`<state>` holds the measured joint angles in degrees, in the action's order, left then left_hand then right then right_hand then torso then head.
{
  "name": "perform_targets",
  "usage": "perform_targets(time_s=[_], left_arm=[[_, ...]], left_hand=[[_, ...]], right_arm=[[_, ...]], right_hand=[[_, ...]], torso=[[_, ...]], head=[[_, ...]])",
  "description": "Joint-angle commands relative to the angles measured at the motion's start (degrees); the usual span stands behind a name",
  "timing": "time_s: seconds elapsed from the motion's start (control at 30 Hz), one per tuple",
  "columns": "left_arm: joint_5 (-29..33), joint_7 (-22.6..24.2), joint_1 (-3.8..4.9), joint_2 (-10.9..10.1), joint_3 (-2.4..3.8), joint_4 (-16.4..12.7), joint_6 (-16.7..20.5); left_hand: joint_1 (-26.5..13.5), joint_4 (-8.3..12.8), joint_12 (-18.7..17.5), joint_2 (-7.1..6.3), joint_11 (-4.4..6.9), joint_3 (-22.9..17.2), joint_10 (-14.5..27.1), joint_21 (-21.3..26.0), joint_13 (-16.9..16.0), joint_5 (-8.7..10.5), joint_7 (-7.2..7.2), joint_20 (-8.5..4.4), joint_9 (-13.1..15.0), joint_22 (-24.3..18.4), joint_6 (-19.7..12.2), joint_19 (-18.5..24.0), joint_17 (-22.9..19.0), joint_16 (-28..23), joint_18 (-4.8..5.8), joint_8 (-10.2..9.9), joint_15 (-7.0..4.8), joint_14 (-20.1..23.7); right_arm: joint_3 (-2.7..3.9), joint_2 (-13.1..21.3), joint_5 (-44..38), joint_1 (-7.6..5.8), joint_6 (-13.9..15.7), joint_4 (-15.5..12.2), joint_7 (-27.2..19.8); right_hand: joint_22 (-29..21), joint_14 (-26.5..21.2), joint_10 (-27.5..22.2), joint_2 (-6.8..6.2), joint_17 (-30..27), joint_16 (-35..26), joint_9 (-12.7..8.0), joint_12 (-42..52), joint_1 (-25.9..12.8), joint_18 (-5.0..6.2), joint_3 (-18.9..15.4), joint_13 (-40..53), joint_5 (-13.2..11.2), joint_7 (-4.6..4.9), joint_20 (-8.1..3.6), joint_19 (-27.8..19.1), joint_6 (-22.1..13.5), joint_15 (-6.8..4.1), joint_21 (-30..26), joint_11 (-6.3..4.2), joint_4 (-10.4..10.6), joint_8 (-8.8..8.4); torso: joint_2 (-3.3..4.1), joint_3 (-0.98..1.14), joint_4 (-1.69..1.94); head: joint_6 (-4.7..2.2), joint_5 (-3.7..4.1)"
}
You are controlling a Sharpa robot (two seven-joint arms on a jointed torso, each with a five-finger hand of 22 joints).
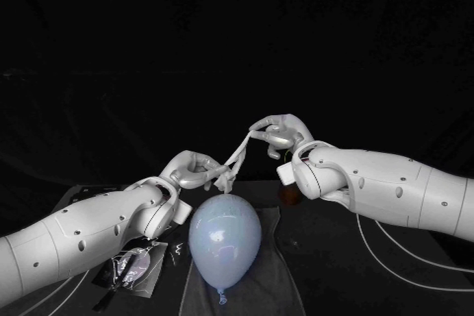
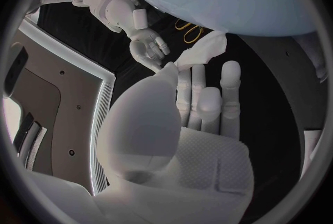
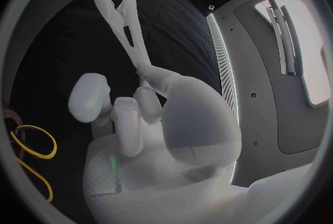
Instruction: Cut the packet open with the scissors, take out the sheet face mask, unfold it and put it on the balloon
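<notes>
1. Head view: the sheet face mask (image 1: 237,151) is held as a twisted strand just above the balloon (image 1: 225,237), one end pinched by the left hand (image 1: 198,171), the other by the right hand (image 1: 281,134)
2. Left wrist view: the pinch is made at the fingertips (image 2: 199,76)
3. Right wrist view: the strand (image 3: 125,29) is judged limp, light and easily torn; its outer edges are best taken

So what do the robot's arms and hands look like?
The left arm and right arm are smooth, rounded white shells with small dark dots. The left hand and right hand are silver, with rounded fingertips and a dotted palm pad. Thin white cables run under the right arm.
</notes>
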<state>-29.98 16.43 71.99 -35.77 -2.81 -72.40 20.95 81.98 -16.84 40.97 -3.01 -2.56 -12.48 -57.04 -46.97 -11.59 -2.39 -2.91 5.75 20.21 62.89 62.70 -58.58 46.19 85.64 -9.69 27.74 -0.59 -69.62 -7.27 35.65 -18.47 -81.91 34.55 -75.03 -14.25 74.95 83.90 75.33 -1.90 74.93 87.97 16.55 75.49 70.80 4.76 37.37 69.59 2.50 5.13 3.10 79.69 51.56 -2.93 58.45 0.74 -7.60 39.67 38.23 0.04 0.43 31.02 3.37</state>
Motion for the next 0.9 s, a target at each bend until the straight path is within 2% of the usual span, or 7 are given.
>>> perform_targets(time_s=[0.03, 0.13, 0.47, 0.53, 0.67, 0.77, 0.9], left_arm=[[2.0, 0.1, 0.06, 0.0, 0.06, -0.1, -1.4], [2.2, 0.0, 0.06, 0.0, 0.06, 0.0, -1.9], [3.0, -0.3, 0.07, 0.0, 0.06, 0.0, -3.0], [3.1, -0.4, 0.07, 0.0, 0.06, 0.0, -2.9], [3.1, -0.7, 0.07, 0.0, 0.06, -0.1, -2.6], [3.0, -0.7, 0.07, 0.0, 0.06, -0.1, -2.4], [2.1, -0.8, 0.07, 0.1, 0.06, -0.1, -2.4]], left_hand=[[-3.4, -0.1, -0.3, 2.76, -0.13, 0.6, 0.8, 0.8, 0.0, -0.30, -0.70, 0.13, -0.4, -0.3, -0.9, 0.5, -0.4, 0.3, -0.21, -0.5, 0.29, 0.5], [-5.6, -0.1, -0.4, 4.64, -0.15, 1.0, 1.3, 1.1, -0.1, -0.30, -1.08, 0.19, -0.7, -0.4, -1.4, 0.8, -0.8, 0.3, -0.28, -0.8, 0.31, 0.9], [-8.5, -0.2, -0.4, 7.41, -0.34, 1.8, 2.5, 2.0, -0.4, -0.30, -1.87, 0.32, -1.5, -0.7, -2.6, 1.5, -1.3, 0.2, -0.44, -1.6, 0.47, 1.4], [-6.5, 0.3, -0.4, 6.87, -0.35, 1.5, 3.0, 2.1, -0.5, -0.31, -1.57, 0.37, -1.6, -0.7, -3.0, 1.5, -1.3, 0.2, -0.45, -1.8, 0.50, 1.5], [3.4, 4.5, -0.9, 2.27, -0.31, -0.7, 3.2, 1.5, -0.3, -0.35, -1.16, 0.34, -1.6, -0.2, -3.9, 1.1, -0.9, 0.4, -0.39, -1.6, 0.42, 1.2], [7.5, 6.7, -1.8, 0.78, -0.60, -2.6, 3.4, 1.8, 0.2, -0.34, -2.75, 0.25, -1.5, -0.2, -4.8, 1.4, -1.7, 0.2, -0.49, -1.4, 0.52, 1.7], [11.1, 9.9, -3.3, -0.16, -1.88, -7.0, 4.4, 3.1, 1.0, -0.37, -5.25, 0.45, -2.0, -0.3, -7.0, 3.7, -14.4, -3.4, -0.60, -2.5, 1.50, 9.8]], right_arm=[[0.03, 0.0, -0.8, 0.00, -0.7, 0.1, 0.0], [0.02, 0.1, -0.9, 0.01, -0.7, 0.1, 0.0], [0.02, 0.2, -1.0, 0.01, -0.6, 0.1, 0.0], [0.02, 0.2, -1.1, 0.01, -0.6, 0.1, 0.0], [0.02, 0.2, -1.1, 0.01, -0.6, -0.1, 0.0], [0.02, 0.3, -1.1, 0.01, -0.6, -0.3, 0.0], [0.02, 0.5, -1.1, 0.01, -0.7, -0.4, -0.1]], right_hand=[[7.5, 4.5, 0.2, 0.19, 9.4, 0.2, 0.1, 0.2, -0.6, 0.85, 0.3, 0.1, 0.3, -0.08, 0.09, -0.1, 0.3, 0.00, -0.2, -0.04, 0.0, 0.25], [7.5, 4.5, 0.2, 0.19, 9.4, 0.2, 0.1, 0.2, -0.6, 0.85, 0.3, 0.1, 0.3, -0.08, 0.09, -0.1, 0.3, 0.00, -0.2, -0.04, 0.0, 0.25], [7.5, 4.5, 0.2, 0.19, 9.4, 0.2, 0.1, 0.2, -0.6, 0.85, 0.3, 0.1, 0.3, -0.08, 0.09, -0.1, 0.3, 0.00, -0.2, -0.04, 0.0, 0.25], [7.5, 4.5, 0.2, 0.19, 9.4, 0.2, 0.1, 0.2, -0.6, 0.85, 0.3, 0.1, 0.3, -0.08, 0.09, -0.1, 0.3, 0.00, -0.2, -0.04, 0.0, 0.25], [7.5, 4.5, 0.2, 0.19, 9.4, 0.2, 0.1, 0.2, -0.6, 0.85, 0.3, 0.1, 0.3, -0.08, 0.09, -0.1, 0.3, 0.00, -0.2, -0.04, 0.0, 0.25], [7.5, 4.5, 0.2, 0.19, 9.4, 0.2, 0.1, 0.2, -0.6, 0.85, 0.3, 0.1, 0.3, -0.08, 0.09, -0.1, 0.3, 0.00, -0.2, -0.04, 0.0, 0.25], [7.5, 4.5, 0.2, 0.19, 9.4, 0.2, 0.1, 0.2, -0.6, 0.85, 0.3, 0.1, 0.3, -0.08, 0.09, -0.1, 0.3, 0.00, -0.2, -0.04, 0.0, 0.25]], torso=[[0.01, 0.01, 0.00], [0.00, 0.01, -0.02], [0.01, 0.04, -0.01], [0.00, 0.01, -0.02], [0.01, 0.01, -0.02], [-0.02, 0.02, 0.01], [-0.01, 0.00, 0.04]], head=[[-0.08, 0.00], [-0.08, -0.03], [0.07, -0.05], [0.07, -0.07], [0.08, -0.04], [-0.01, 0.05], [-0.10, -0.05]])
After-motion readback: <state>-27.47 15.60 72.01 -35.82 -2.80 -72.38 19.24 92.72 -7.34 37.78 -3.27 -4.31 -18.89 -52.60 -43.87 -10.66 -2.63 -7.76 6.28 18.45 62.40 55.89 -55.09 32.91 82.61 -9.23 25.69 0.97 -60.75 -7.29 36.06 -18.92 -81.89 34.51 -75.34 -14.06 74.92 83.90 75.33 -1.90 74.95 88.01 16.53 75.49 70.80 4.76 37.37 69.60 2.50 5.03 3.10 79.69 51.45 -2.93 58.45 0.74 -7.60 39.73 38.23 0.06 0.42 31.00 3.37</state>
